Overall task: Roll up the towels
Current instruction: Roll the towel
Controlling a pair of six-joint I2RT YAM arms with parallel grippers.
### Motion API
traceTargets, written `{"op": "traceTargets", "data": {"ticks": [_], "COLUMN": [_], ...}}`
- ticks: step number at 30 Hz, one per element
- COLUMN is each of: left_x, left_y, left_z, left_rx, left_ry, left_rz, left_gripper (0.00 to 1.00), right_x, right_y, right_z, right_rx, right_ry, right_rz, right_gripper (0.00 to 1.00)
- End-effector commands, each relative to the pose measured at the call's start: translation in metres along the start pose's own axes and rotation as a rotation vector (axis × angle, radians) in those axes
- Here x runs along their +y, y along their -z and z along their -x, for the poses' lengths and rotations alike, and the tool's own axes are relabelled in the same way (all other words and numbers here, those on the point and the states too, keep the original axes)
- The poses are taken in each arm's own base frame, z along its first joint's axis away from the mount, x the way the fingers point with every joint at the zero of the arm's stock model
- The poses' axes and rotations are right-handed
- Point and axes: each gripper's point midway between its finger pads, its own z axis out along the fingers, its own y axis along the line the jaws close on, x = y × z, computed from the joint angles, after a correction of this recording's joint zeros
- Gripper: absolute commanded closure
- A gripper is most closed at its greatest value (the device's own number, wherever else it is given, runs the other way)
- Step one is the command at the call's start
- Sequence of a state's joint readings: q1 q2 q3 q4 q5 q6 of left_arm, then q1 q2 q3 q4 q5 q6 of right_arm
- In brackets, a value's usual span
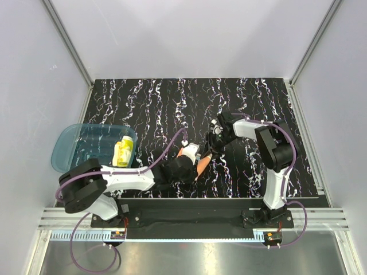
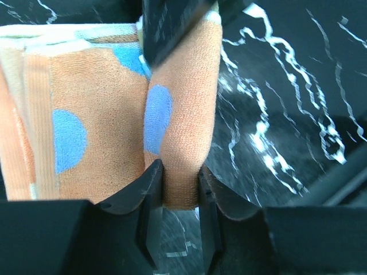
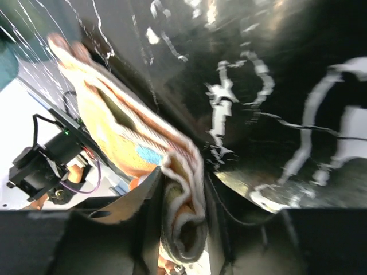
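Note:
An orange towel with blue dots [image 1: 195,159] lies partly rolled near the table's front middle. In the left wrist view the towel [image 2: 103,114] fills the left half, and my left gripper [image 2: 179,186] is shut on one rolled fold of it. My left gripper [image 1: 184,166] sits over the towel's near end in the top view. My right gripper [image 1: 211,144] is at the towel's far end; in the right wrist view the right gripper [image 3: 182,215] is opening around the bunched towel edge [image 3: 129,134].
A blue tray [image 1: 74,146] stands at the left with a rolled yellow towel [image 1: 124,152] in it. The black marbled table top [image 1: 172,103] stretches behind the arms. White walls enclose the table.

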State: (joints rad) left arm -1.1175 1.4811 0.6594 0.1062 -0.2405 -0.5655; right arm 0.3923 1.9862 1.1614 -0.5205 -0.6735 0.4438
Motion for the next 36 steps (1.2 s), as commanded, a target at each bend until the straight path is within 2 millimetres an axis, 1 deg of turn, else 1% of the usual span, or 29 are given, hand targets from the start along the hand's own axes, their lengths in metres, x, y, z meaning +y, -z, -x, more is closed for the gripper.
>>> {"op": "traceTargets", "data": {"ticks": [1,2,3,6,8,9,10,11,13,14,15,16,17,18,19,20,21,22,24,27,28,29,30,31,32,33,34,35,36], "left_x": [-0.006,-0.009,-0.009,-0.014,-0.018,-0.019,-0.022,-0.022,-0.021,-0.021,-0.022,-0.018,-0.016,-0.014,-0.012,-0.008,0.000,0.005,0.009,0.022,0.024,0.027,0.030,0.035,0.038,0.041,0.046,0.050,0.052], "left_y": [0.017,0.019,0.020,0.023,0.026,0.025,0.027,0.027,0.026,0.028,0.029,0.029,0.033,0.035,0.036,0.039,0.039,0.039,0.041,0.039,0.038,0.037,0.036,0.037,0.036,0.035,0.034,0.034,0.033], "left_z": [-0.017,-0.016,-0.014,-0.013,-0.013,-0.009,-0.010,-0.014,-0.010,-0.014,-0.010,-0.006,-0.011,-0.009,-0.002,0.000,-0.008,-0.008,-0.011,-0.033,-0.036,-0.041,-0.043,-0.053,-0.057,-0.060,-0.067,-0.073,-0.075], "left_rx": [0.077,0.078,0.075,0.079,0.082,0.064,0.075,0.087,0.076,0.091,0.077,0.073,0.078,0.069,0.047,0.032,0.040,0.035,0.031,0.070,0.077,0.087,0.086,0.099,0.104,0.105,0.115,0.122,0.124], "left_ry": [0.006,0.015,0.022,0.067,0.112,0.127,0.155,0.170,0.235,0.265,0.295,0.367,0.406,0.444,0.519,0.556,0.592,0.654,0.704,0.795,0.830,0.851,0.876,0.922,0.942,0.963,0.994,1.006,1.036], "left_rz": [-0.068,-0.087,-0.095,-0.139,-0.186,-0.192,-0.219,-0.229,-0.245,-0.265,-0.284,-0.284,-0.296,-0.303,-0.305,-0.303,-0.280,-0.265,-0.261,-0.206,-0.195,-0.178,-0.170,-0.148,-0.134,-0.122,-0.095,-0.079,-0.070], "left_gripper": [0.70,0.70,0.71,0.71,0.72,0.72,0.72,0.73,0.74,0.75,0.76,0.76,0.76,0.76,0.76,0.77,0.77,0.78,0.79,0.80,0.80,0.81,0.82,0.82,0.83,0.84,0.85,0.87,0.88], "right_x": [-0.046,-0.046,-0.047,-0.049,-0.048,-0.049,-0.050,-0.047,-0.047,-0.043,-0.042,-0.040,-0.037,-0.036,-0.031,-0.029,-0.028,-0.023,-0.021,-0.010,-0.003,0.000,0.004,0.011,0.015,0.024,0.030,0.031,0.040], "right_y": [0.011,0.013,0.016,0.025,0.031,0.036,0.038,0.042,0.049,0.054,0.056,0.059,0.065,0.067,0.072,0.074,0.074,0.078,0.080,0.082,0.086,0.081,0.080,0.081,0.075,0.068,0.063,0.054,0.043], "right_z": [0.030,0.032,0.033,0.039,0.042,0.046,0.048,0.050,0.054,0.057,0.057,0.058,0.058,0.056,0.056,0.055,0.050,0.049,0.043,0.031,0.031,0.021,0.018,0.018,0.008,0.001,-0.001,-0.008,-0.018], "right_rx": [-0.120,-0.127,-0.132,-0.156,-0.172,-0.187,-0.193,-0.205,-0.226,-0.245,-0.253,-0.263,-0.283,-0.284,-0.300,-0.304,-0.298,-0.310,-0.307,-0.301,-0.320,-0.294,-0.292,-0.309,-0.283,-0.265,-0.267,-0.246,-0.217], "right_ry": [0.024,0.023,0.017,0.005,0.001,-0.010,-0.015,-0.013,-0.022,-0.011,-0.012,-0.008,-0.002,-0.001,0.005,0.008,0.005,0.011,0.011,0.028,0.046,0.049,0.061,0.087,0.090,0.120,0.148,0.144,0.181], "right_rz": [-0.148,-0.147,-0.147,-0.145,-0.140,-0.137,-0.136,-0.132,-0.128,-0.123,-0.122,-0.122,-0.122,-0.119,-0.109,-0.102,-0.095,-0.085,-0.072,-0.007,0.019,0.051,0.070,0.096,0.128,0.145,0.158,0.164,0.169], "right_gripper": [0.60,0.59,0.52,0.39,0.33,0.30,0.30,0.30,0.29,0.29,0.29,0.29,0.29,0.29,0.29,0.29,0.29,0.29,0.29,0.29,0.30,0.30,0.30,0.31,0.31,0.31,0.32,0.31,0.32]}}
